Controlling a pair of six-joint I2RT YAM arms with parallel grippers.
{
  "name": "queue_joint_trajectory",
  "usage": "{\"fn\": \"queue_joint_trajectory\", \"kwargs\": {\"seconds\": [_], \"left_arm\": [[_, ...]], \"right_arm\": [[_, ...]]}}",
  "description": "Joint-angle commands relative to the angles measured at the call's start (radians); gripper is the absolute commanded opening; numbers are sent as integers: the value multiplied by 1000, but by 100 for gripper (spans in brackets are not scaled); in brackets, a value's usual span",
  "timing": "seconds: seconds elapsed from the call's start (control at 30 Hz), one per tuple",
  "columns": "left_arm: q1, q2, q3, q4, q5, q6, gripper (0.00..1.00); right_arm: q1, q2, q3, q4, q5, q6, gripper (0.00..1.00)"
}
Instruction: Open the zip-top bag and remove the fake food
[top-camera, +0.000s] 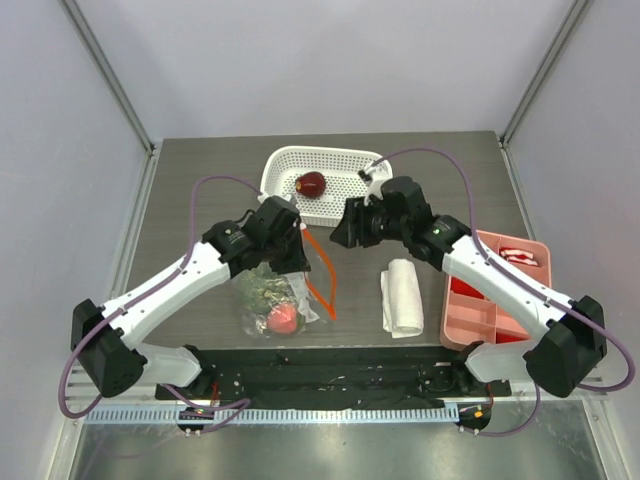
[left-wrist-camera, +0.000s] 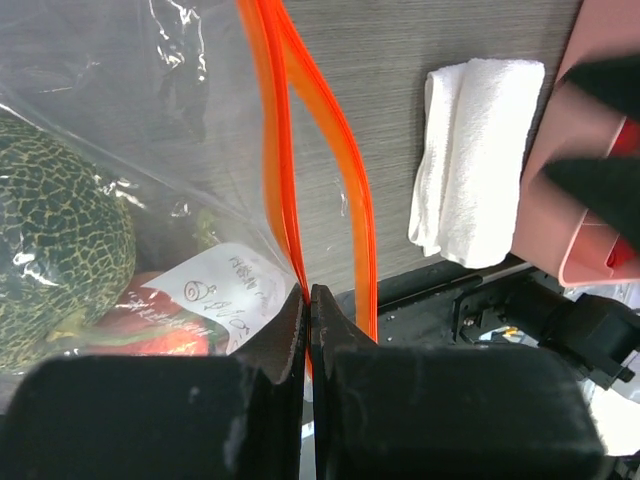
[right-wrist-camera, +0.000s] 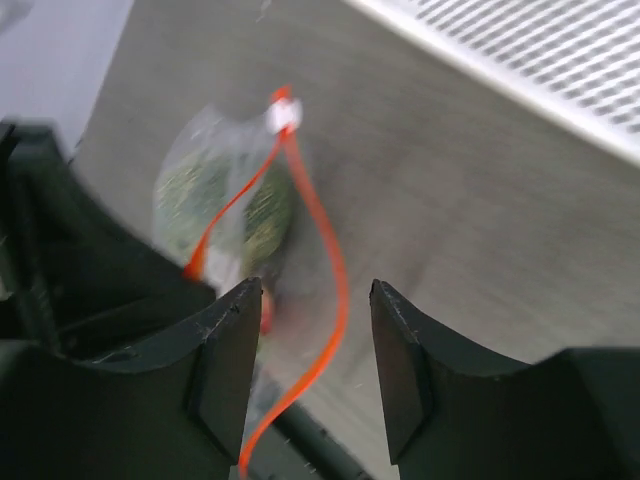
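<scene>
The zip-top bag (top-camera: 290, 290) lies in front of the left arm, its orange-red zip strip (top-camera: 322, 275) parted into an open mouth. Inside are the bumpy green ball (top-camera: 262, 285) and the pinkish-red fruit (top-camera: 283, 318). The dark red fruit (top-camera: 311, 183) sits in the white basket (top-camera: 350, 160). My left gripper (top-camera: 296, 236) is shut on one side of the zip strip (left-wrist-camera: 290, 200), next to the white label (left-wrist-camera: 225, 295) and the green ball (left-wrist-camera: 60, 250). My right gripper (top-camera: 340, 228) is open and empty, above the bag's mouth (right-wrist-camera: 335, 270).
A folded white cloth (top-camera: 402, 297) lies right of the bag, also in the left wrist view (left-wrist-camera: 475, 160). A pink tray (top-camera: 480, 315) with red blocks stands at the right edge. The basket's rim (right-wrist-camera: 540, 60) is just behind the right gripper.
</scene>
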Motion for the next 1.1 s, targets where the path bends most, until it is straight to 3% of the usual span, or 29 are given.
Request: {"fn": "queue_joint_trajectory", "kwargs": {"seconds": [0.0, 0.27, 0.53, 0.73, 0.87, 1.07], "left_arm": [[2, 9, 68, 25, 38, 22, 0], [2, 19, 136, 28, 65, 10, 0], [2, 44, 241, 53, 125, -28, 0], [2, 17, 254, 76, 124, -63, 0], [4, -40, 168, 96, 78, -94, 0], [4, -47, 91, 183, 124, -162, 0]], "right_arm": [[99, -30, -62, 89, -136, 95, 50], [162, -10, -165, 212, -144, 190, 33], [168, 10, -180, 217, -168, 202, 33], [178, -19, -114, 47, -85, 130, 40], [179, -55, -156, 62, -82, 116, 57], [199, -38, -212, 139, -90, 127, 61]]}}
